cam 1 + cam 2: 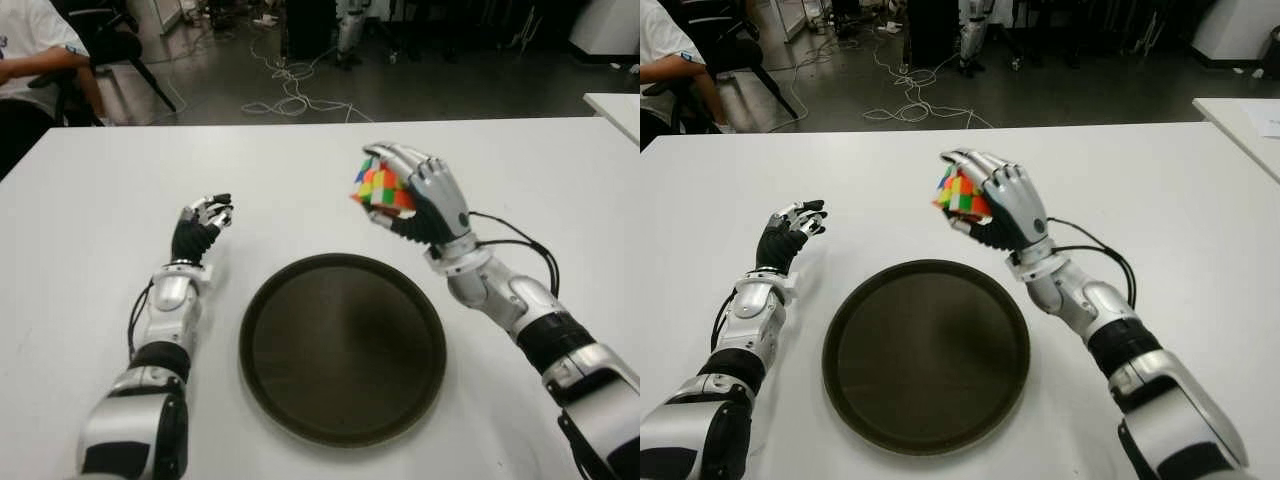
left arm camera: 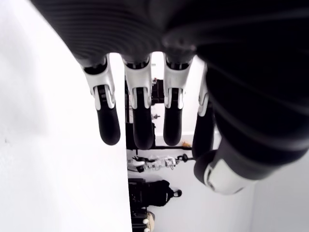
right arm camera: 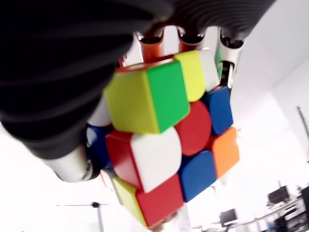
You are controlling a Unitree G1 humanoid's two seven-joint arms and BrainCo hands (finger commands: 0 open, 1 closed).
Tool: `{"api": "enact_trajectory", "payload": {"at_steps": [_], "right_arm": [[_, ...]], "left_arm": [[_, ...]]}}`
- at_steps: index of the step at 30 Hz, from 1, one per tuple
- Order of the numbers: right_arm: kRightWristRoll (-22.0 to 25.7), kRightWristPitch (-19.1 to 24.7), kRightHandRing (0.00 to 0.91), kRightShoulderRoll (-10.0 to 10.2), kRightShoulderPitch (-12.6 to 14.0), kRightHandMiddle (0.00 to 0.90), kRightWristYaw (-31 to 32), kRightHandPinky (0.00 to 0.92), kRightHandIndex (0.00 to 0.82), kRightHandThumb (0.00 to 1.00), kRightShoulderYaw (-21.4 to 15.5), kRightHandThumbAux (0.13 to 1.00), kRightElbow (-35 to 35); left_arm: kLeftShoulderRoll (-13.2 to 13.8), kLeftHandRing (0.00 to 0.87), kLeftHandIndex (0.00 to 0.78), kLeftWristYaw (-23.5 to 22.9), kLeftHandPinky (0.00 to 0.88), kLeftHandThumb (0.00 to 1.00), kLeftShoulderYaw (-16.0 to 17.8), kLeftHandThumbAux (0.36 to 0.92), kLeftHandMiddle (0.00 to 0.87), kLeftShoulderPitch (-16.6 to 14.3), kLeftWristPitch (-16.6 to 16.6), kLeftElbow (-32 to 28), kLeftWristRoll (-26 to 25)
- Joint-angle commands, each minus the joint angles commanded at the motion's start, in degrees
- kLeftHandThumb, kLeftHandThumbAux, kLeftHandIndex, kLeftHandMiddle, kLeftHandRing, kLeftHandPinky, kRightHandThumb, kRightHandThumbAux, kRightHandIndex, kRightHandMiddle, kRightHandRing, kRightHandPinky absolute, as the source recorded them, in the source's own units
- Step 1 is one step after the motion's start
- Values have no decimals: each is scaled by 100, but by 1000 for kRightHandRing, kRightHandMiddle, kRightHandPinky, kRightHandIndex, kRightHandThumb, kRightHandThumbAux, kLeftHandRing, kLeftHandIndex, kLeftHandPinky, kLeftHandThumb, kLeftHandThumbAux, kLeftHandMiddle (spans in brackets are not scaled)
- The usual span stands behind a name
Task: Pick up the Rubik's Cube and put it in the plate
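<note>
While you look down at the white table (image 1: pixel 90 200), nearest you sits the dark round plate (image 1: pixel 342 347), bare inside. Your left hand (image 1: pixel 204 222) shows to the plate's left, above the tabletop, fingers (image 2: pixel 108 126) loosely hanging and holding nothing. Your right hand (image 1: pixel 418 192) is raised beyond the plate's far right rim, its fingers wrapped around the Rubik's Cube (image 1: pixel 381 187), which is held up off the table. Farther off, cables (image 1: pixel 290 90) trail over the floor, and a seated person (image 1: pixel 35 60) shows at the far left.
</note>
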Motion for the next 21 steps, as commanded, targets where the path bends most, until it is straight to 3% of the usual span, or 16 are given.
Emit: {"api": "enact_trajectory", "payload": {"at_steps": [10, 14, 21], "right_arm": [[8, -202, 488, -41, 283, 480, 911, 506, 403, 836, 149, 685, -482], [88, -321, 507, -30, 283, 494, 1447, 537, 400, 838, 251, 684, -468], [209, -358, 465, 28, 366, 469, 2123, 481, 412, 835, 230, 685, -534]], "left_arm": [[16, 231, 399, -49, 250, 686, -35, 722, 243, 22, -52, -39, 29], [34, 232, 399, -73, 250, 682, -47, 723, 245, 18, -63, -7, 44], [53, 232, 399, -121, 249, 683, -29, 722, 242, 8, -45, 43, 24]]}}
